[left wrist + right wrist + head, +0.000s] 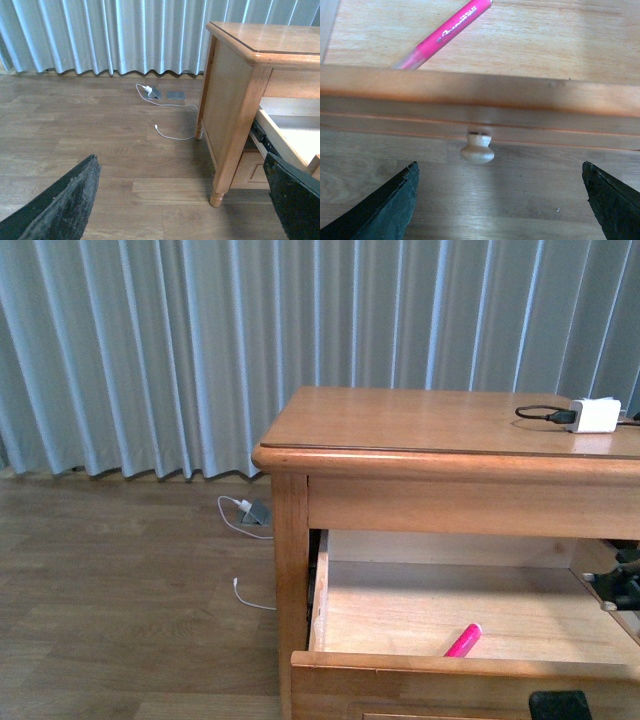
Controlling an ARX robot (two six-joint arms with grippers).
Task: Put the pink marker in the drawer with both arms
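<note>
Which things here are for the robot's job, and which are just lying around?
For the job:
marker, already lying inside
drawer, pulled open

Just lying about:
charger on the dresser top
plug on the floor
curtain

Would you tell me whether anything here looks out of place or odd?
Nothing damaged or spilled. The drawer stands open with the pink marker slantwise inside, and a loose white cable trails over the floor beside the dresser.

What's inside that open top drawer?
Only the pink marker shows, lying on the pale floor of the drawer, near its front wall. That wall covers the marker's near end and the floor right behind it.
</note>
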